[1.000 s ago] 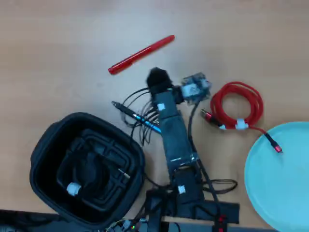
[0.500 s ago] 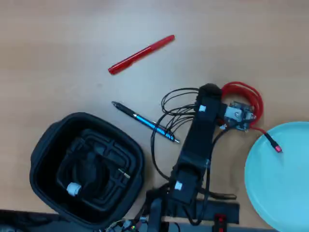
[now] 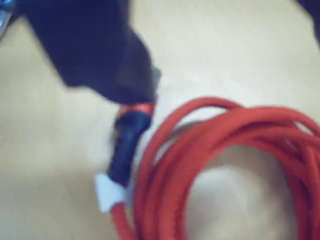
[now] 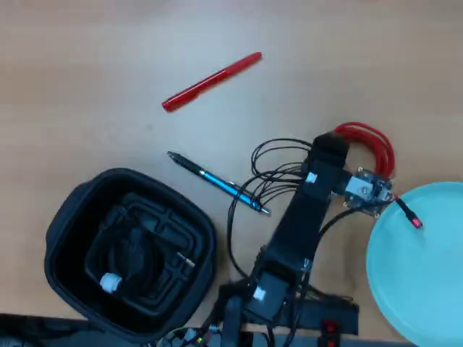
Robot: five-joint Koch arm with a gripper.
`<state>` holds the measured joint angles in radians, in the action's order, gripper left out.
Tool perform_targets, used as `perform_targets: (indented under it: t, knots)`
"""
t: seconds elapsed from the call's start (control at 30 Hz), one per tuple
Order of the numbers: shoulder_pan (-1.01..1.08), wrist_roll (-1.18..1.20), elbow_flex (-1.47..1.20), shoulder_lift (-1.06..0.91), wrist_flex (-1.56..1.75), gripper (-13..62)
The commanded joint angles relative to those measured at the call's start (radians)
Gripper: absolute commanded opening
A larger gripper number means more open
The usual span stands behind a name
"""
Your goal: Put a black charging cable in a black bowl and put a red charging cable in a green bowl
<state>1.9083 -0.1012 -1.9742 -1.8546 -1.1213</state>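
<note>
The black charging cable (image 4: 116,278) already lies in the black bowl (image 4: 65,217) near the table's bottom-left corner, so the step in hand looks like picking up the red charging cable (image 4: 365,141). That coil lies on the table toward the right edge, just beside the green bowl (image 4: 427,289), with one plug end (image 4: 412,217) trailing over the bowl's rim. In the overhead view the arm covers most of the coil. In the wrist view a dark part of the tool (image 3: 100,50) hangs blurred above the red-and-black plug (image 3: 127,140) and the white tie (image 3: 107,192), and the other jaw shows at the top-right corner, so the jaws are wide open. To grasp well, the jaws should straddle the bundled strands near the tie, where the loops are bound together, not a single loose loop or the plug. The lift should clear the bowl's rim before release. The red pen (image 4: 210,81) and blue pen (image 4: 221,184) lie well apart from this.
</note>
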Motion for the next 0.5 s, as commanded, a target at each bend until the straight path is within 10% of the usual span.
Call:
perform_targets:
  t: [0.0,0.47]
  knots:
    - [0.012,0.012,0.0,-0.063,-0.009,38.9]
    - [0.167,0.0,-0.13,-0.067,0.06,38.9]
